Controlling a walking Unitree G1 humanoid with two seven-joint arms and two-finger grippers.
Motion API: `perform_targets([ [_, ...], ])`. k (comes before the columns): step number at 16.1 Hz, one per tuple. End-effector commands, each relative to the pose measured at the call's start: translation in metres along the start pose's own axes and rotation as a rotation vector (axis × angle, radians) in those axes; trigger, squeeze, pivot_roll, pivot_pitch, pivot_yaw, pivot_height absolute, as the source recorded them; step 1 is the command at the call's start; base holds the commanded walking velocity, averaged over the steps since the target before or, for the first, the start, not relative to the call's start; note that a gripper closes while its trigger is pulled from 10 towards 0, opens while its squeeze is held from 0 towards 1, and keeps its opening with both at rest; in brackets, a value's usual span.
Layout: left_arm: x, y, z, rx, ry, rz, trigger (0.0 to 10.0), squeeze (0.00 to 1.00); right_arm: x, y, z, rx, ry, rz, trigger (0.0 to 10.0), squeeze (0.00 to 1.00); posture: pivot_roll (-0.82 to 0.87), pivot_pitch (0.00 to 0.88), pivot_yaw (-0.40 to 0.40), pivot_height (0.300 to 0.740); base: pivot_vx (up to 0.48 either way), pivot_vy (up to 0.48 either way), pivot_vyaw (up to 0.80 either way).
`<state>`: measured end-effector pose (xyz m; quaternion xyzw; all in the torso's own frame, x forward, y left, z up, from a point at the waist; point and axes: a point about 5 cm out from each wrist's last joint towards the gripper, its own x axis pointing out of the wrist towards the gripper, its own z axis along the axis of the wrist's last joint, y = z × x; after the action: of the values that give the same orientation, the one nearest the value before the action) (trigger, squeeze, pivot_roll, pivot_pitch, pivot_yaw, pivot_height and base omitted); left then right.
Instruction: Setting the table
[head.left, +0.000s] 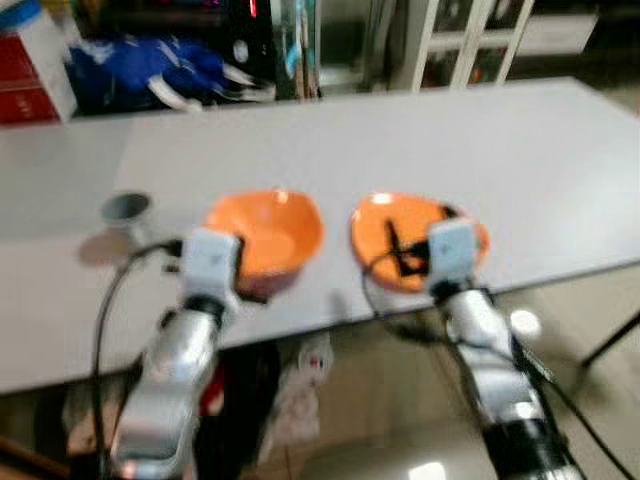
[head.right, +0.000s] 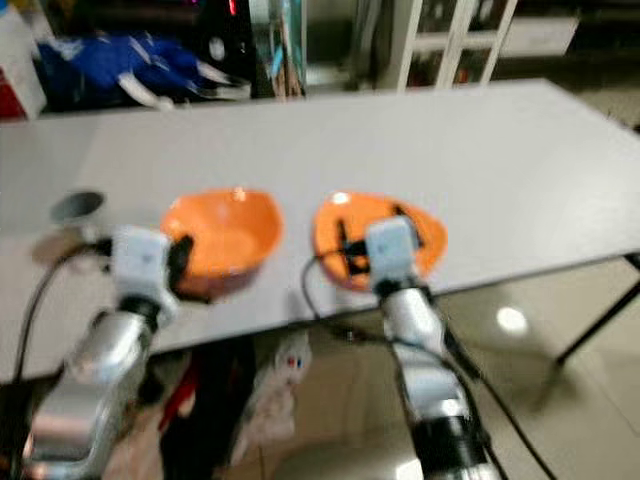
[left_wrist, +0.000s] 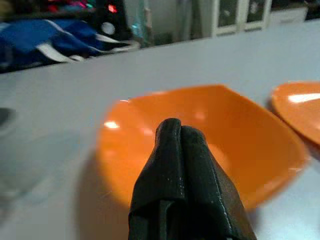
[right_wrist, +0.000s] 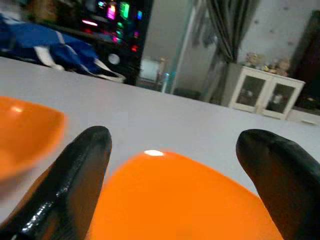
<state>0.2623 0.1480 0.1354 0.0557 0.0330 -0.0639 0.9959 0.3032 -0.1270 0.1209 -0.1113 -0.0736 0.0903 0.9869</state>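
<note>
Standing near the near edge of a white table (head.left: 420, 140), two orange dishes sit side by side, apart from each other. The left one is a deep bowl (head.left: 268, 232); the right one is a flatter plate (head.left: 395, 235) that lies close to the table edge.

The left gripper (left_wrist: 181, 150) is at the near rim of the bowl. In the left wrist view its two black fingers are pressed together, clenched, and nothing is between them. Whether the tips touch the bowl, I cannot tell, because the pictures are blurred.

The right gripper (right_wrist: 172, 165) is over the near part of the plate. In the right wrist view its fingers (right_wrist: 82, 170) are spread wide, released, and the orange plate shows between them. It holds nothing.

A small grey cup (head.left: 125, 208) stands on the table to the left of the bowl, well apart from it. On the far side, beyond the table, there is a blue bag (head.left: 150, 70) and a white cabinet (head.left: 470, 40). Under the table the floor (head.left: 400, 400) is pale and shiny.
</note>
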Motion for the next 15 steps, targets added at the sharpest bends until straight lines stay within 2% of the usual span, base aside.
perform_targets([
  [1,-0.001,-0.012,0.005,-0.008,-0.018,-0.029,10.0,0.0,0.0,-0.007,0.0,-0.01,-0.001,-0.01,10.0,0.0,0.02,0.0,0.012,0.74,-0.307,0.371,0.0],
  [3,-0.001,-0.011,0.004,-0.016,-0.014,-0.02,10.0,0.0,0.001,-0.006,0.0,0.005,0.001,-0.001,10.0,0.0,0.03,0.0,0.008,0.74,-0.345,0.338,0.0],
  [6,-0.005,0.011,-0.008,-0.023,0.015,0.044,10.0,0.0,-0.004,-0.009,-0.006,-0.001,0.0,0.002,10.0,0.0,0.03,0.0,0.011,0.74,-0.349,0.334,0.0],
  [8,-0.007,0.019,-0.014,-0.041,0.039,0.066,10.0,0.0,-0.005,-0.011,-0.01,0.0,0.01,0.0,10.0,0.0,0.03,0.0,0.015,0.74,-0.351,0.332,0.0],
  [11,-0.001,0.021,-0.014,-0.034,0.043,0.088,10.0,0.0,-0.005,-0.005,-0.012,-0.001,0.015,0.029,10.0,0.0,0.03,0.0,0.015,0.74,-0.347,0.335,0.0],
  [13,-0.001,0.016,-0.017,-0.027,0.051,0.074,10.0,0.0,-0.003,-0.003,-0.013,0.008,0.017,0.033,10.0,0.0,0.04,0.0,0.013,0.74,-0.319,0.362,0.73],
  [15,0.0,0.014,-0.019,-0.004,0.067,0.062,10.0,0.0,-0.002,-0.002,-0.015,0.002,0.026,0.031,10.0,0.0,0.04,0.0,0.011,0.74,-0.289,0.386,0.0],
])
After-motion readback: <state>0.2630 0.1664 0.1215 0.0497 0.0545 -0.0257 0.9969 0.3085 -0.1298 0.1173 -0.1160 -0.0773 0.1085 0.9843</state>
